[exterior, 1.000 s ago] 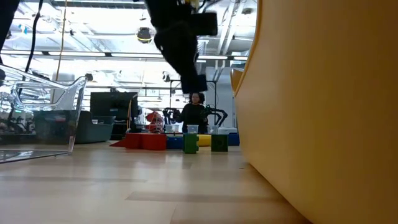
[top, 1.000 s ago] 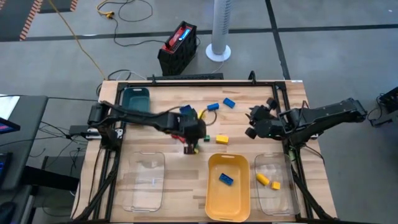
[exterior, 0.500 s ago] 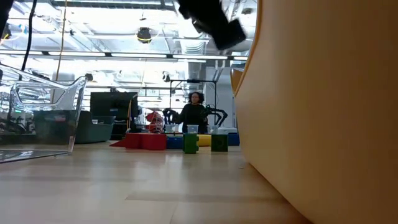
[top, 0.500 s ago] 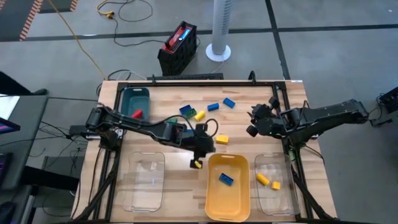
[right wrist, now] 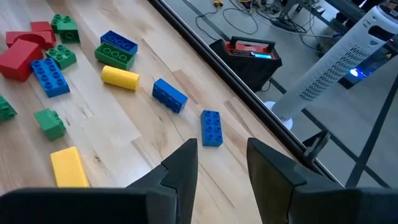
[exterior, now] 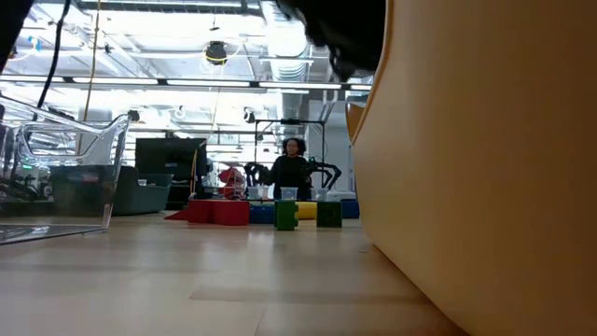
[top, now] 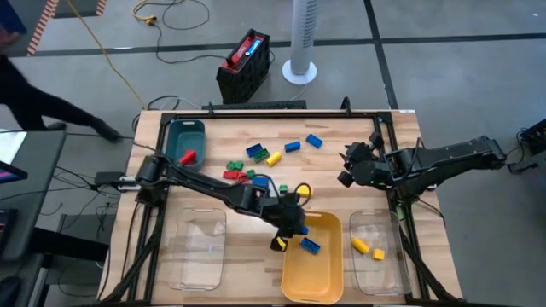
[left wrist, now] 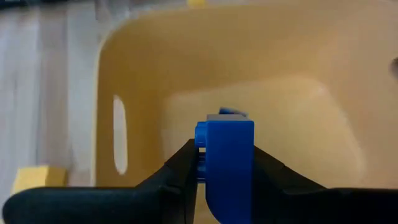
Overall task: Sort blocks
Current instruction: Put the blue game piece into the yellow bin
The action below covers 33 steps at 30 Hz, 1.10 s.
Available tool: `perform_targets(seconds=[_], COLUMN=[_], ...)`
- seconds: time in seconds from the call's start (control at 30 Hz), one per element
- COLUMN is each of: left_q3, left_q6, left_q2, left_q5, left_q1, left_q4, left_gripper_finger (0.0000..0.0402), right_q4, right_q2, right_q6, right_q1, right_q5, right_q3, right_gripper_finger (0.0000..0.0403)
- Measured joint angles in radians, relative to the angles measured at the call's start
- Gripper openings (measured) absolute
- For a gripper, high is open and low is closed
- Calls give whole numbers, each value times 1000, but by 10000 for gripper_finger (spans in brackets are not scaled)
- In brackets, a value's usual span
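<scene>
L gripper [left wrist: 225, 171]: jaws clamped on a blue block [left wrist: 229, 163], held upright over the yellow tray [top: 328, 277], which sits at the tabletop's [top: 230, 256] near edge, centre. A second blue block [top: 310, 246] lies inside the tray. L arm reaches diagonally from the left edge toward it.

R gripper [top: 351, 166]: at the right edge, raised (nothing between the jaws), jaws apart.

Remaining loose blocks [top: 256, 162] (red, green, blue, yellow) are scattered mid-tabletop toward the far edge. One red block [top: 187, 157] lies in the teal tray [top: 175, 136] at the far-left corner. Two yellow blocks [top: 367, 248] lie in the clear tray [top: 388, 277] at the near-right corner.
</scene>
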Motion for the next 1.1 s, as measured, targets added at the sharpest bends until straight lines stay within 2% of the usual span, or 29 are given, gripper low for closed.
perform_targets(seconds=[0.2,0.5,0.63,0.8,0.9,1.1], left_q3=[80,241,260,265,264,263], left_q6=[5,41,42,42,44,50], left_q2=[91,244,271,255,260,257], left_q5=[4,5,19,15,11,11], left_q1=[-22,-37,-43,-49,-54,-64], left_q4=[-9,-150,-200,-184,-191,-183], left_gripper_finger=[87,87,87,90,105,162], right_q4=[4,8,9,8,9,9], right_q2=[0,0,0,0,0,0], right_q6=[-2,-5,-7,-8,-8,-8], right_q1=[0,7,14,14,14,14], right_q5=[0,0,0,0,0,0], right_q3=[0,0,0,0,0,0], right_gripper_finger=[152,152,152,152,152,152])
